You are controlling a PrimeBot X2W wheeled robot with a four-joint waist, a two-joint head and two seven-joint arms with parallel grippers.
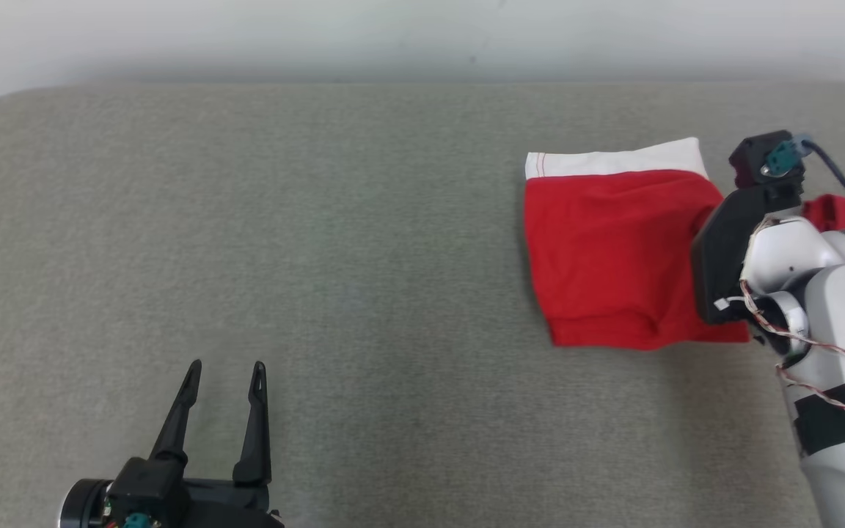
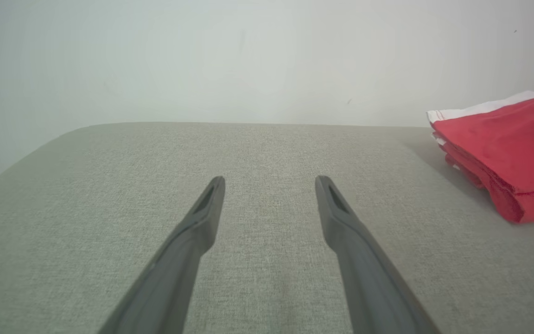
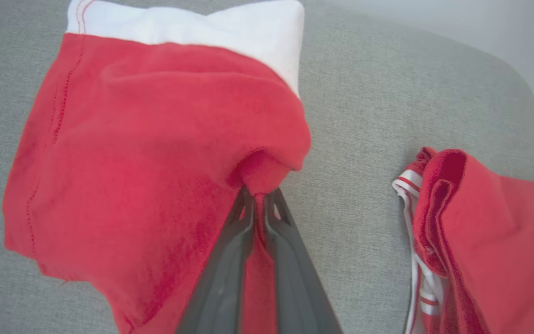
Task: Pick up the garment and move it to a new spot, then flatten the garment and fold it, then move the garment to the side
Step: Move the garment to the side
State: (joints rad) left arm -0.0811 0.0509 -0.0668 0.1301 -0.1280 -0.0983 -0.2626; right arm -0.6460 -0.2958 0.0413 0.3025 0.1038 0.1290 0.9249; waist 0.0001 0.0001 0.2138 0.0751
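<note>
Folded red cloth garment with white band [image 1: 613, 249], held up over right far part of grey fabric-covered desk [image 1: 320, 257]. Puckered at one edge where clamped by right pincer [image 3: 258, 195], fingers together on a tuck of red cloth; probably a hold for moving it aside with the fold intact. Second red bundle with white stripes [image 3: 480, 241] just beside, not touching. Left pincer [image 1: 226, 370] spread apart, parked low-left, well apart from the garment.
</note>
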